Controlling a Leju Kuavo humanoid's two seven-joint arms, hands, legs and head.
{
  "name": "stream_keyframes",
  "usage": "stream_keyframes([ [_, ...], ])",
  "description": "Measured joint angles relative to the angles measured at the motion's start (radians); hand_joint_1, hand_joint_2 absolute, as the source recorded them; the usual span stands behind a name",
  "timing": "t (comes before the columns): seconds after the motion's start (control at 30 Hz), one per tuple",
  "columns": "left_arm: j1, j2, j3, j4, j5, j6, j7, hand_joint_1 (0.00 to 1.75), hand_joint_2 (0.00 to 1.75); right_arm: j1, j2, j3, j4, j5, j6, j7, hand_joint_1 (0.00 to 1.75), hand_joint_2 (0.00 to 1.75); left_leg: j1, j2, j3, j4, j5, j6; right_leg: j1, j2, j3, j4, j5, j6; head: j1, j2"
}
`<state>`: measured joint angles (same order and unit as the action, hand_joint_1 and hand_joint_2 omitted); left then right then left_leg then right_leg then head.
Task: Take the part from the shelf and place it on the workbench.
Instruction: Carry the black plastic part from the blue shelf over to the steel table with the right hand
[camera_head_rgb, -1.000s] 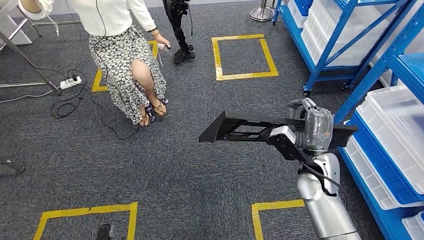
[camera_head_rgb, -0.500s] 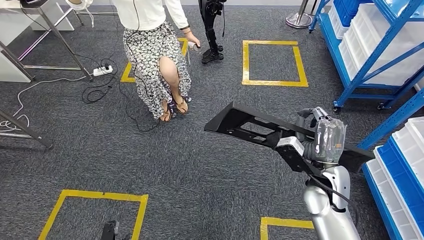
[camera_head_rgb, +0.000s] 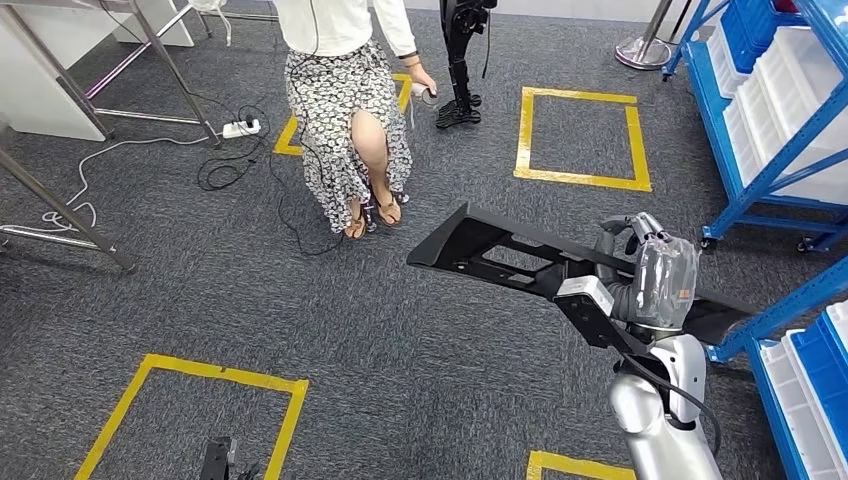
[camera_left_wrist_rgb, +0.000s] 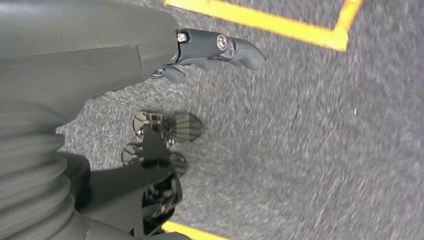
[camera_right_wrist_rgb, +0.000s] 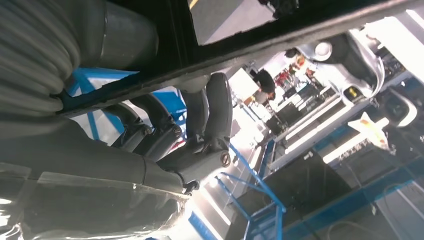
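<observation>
The part (camera_head_rgb: 500, 250) is a long, flat black frame piece with cut-outs. It hangs above the grey carpet, sloping down toward the right of the head view. My right hand (camera_head_rgb: 655, 275), wrapped in clear plastic, grips it near its right end. In the right wrist view the dark fingers (camera_right_wrist_rgb: 215, 110) curl round the part's edge (camera_right_wrist_rgb: 280, 37). My left hand (camera_left_wrist_rgb: 215, 47) hangs low over the carpet and holds nothing, its thumb stretched out.
A person (camera_head_rgb: 350, 110) in a white top and patterned skirt sits ahead at the left. Blue shelves (camera_head_rgb: 770, 130) with white bins line the right side. Yellow taped squares (camera_head_rgb: 580, 135) mark the floor. Metal table legs (camera_head_rgb: 60, 210) and cables (camera_head_rgb: 240, 128) lie at the far left.
The whole picture has slid to the right, so the camera has turned left, away from the shelves. The part stays in my right hand, now tilted a little more.
</observation>
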<state>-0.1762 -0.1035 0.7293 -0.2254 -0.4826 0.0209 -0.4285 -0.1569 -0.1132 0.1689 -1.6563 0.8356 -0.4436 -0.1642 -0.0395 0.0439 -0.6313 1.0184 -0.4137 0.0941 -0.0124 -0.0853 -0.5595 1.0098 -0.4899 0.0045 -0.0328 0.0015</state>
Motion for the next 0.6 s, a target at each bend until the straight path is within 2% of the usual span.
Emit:
stream_keyframes([
  [0.03,0.0,0.0,0.0,0.0,0.0,0.0,0.0,0.0,1.75,0.004,0.001,-0.002,-0.005,0.001,0.0,-0.001,1.75,1.75,0.002,-0.008,0.016,-0.024,0.009,0.005,0.001,0.007,0.003,-0.001,-0.001,0.003,0.001,0.0],
  [0.07,0.0,0.0,0.0,-0.001,0.0,0.0,0.001,0.0,1.75,0.006,0.002,-0.005,-0.01,0.002,0.0,-0.003,1.75,1.75,0.007,-0.016,0.033,-0.048,0.02,0.013,0.002,0.024,-0.003,0.015,-0.008,0.003,0.001,0.0],
  [0.1,-0.002,-0.001,-0.001,-0.001,0.0,0.0,0.002,0.0,1.75,0.007,0.002,-0.008,-0.013,0.002,0.0,-0.004,1.75,1.75,0.012,-0.023,0.047,-0.067,0.029,0.017,0.002,0.046,-0.023,0.052,-0.023,0.002,0.003,0.0],
  [0.17,-0.007,-0.004,-0.001,-0.001,0.0,-0.001,0.002,0.0,1.75,0.012,0.001,-0.016,-0.014,0.001,0.0,-0.006,1.75,1.75,0.015,-0.04,0.053,-0.075,0.032,0.02,-0.004,0.079,-0.092,0.175,-0.062,0.004,0.005,0.0],
  [0.2,-0.007,-0.005,-0.001,-0.001,0.0,-0.002,0.002,0.0,1.75,0.015,0.0,-0.019,-0.014,0.001,0.0,-0.006,1.75,1.75,0.017,-0.05,0.053,-0.074,0.03,0.017,-0.008,0.083,-0.125,0.225,-0.073,0.009,0.006,0.0],
  [0.23,-0.006,-0.006,-0.001,-0.001,-0.001,-0.003,0.002,0.0,1.75,0.018,0.001,-0.022,-0.014,0.0,0.0,-0.006,1.75,1.75,0.018,-0.059,0.054,-0.072,0.027,0.013,-0.014,0.084,-0.145,0.245,-0.071,0.019,0.006,0.0],
  [0.27,-0.004,-0.007,-0.001,-0.001,-0.002,-0.004,0.002,0.0,1.75,0.02,0.001,-0.024,-0.014,0.0,0.0,-0.006,1.75,1.75,0.021,-0.068,0.054,-0.067,0.023,0.007,-0.021,0.084,-0.145,0.227,-0.053,0.032,0.006,0.0],
  [0.33,-0.003,-0.008,-0.002,-0.001,-0.004,-0.007,0.002,0.0,1.75,0.022,0.001,-0.026,-0.016,0.0,0.0,-0.006,1.75,1.75,0.03,-0.084,0.05,-0.044,0.008,-0.014,-0.035,0.088,-0.099,0.11,0.008,0.063,0.007,0.0],
  [0.37,-0.003,-0.007,-0.002,-0.001,-0.005,-0.007,0.002,0.0,1.75,0.023,0.001,-0.026,-0.016,0.0,0.0,-0.006,1.75,1.75,0.031,-0.092,0.042,-0.025,-0.004,-0.027,-0.04,0.094,-0.074,0.058,0.029,0.071,0.011,0.0],
  [0.4,-0.004,-0.006,-0.002,-0.001,-0.006,-0.008,0.002,0.0,1.75,0.024,0.002,-0.026,-0.018,0.0,0.0,-0.006,1.75,1.75,0.032,-0.098,0.033,-0.007,-0.014,-0.038,-0.042,0.1,-0.06,0.03,0.04,0.068,0.013,0.0],
  [0.43,-0.003,-0.004,-0.002,-0.001,-0.006,-0.008,0.002,0.0,1.75,0.027,0.002,-0.026,-0.019,0.0,0.0,-0.006,1.75,1.75,0.031,-0.103,0.024,0.007,-0.022,-0.045,-0.041,0.105,-0.057,0.024,0.039,0.059,0.013,0.0],
  [0.5,0.0,-0.003,-0.002,-0.001,-0.006,-0.008,0.003,0.0,1.75,0.031,0.003,-0.027,-0.022,0.001,0.0,-0.006,1.75,1.75,0.035,-0.109,0.014,0.019,-0.029,-0.05,-0.038,0.103,-0.06,0.033,0.035,0.036,0.009,0.0],
  [0.57,0.001,-0.001,-0.002,-0.001,-0.006,-0.008,0.003,0.0,1.75,0.031,0.006,-0.027,-0.025,0.002,0.0,-0.006,1.75,1.75,0.042,-0.093,0.005,0.043,-0.045,-0.057,-0.037,0.098,-0.056,0.032,0.033,0.025,0.006,0.0],
  [0.6,0.001,-0.001,-0.002,-0.001,-0.006,-0.008,0.003,0.0,1.75,0.031,0.007,-0.027,-0.027,0.002,0.0,-0.007,1.75,1.75,0.044,-0.079,-0.012,0.08,-0.065,-0.062,-0.036,0.095,-0.052,0.031,0.031,0.02,0.005,0.0],
])
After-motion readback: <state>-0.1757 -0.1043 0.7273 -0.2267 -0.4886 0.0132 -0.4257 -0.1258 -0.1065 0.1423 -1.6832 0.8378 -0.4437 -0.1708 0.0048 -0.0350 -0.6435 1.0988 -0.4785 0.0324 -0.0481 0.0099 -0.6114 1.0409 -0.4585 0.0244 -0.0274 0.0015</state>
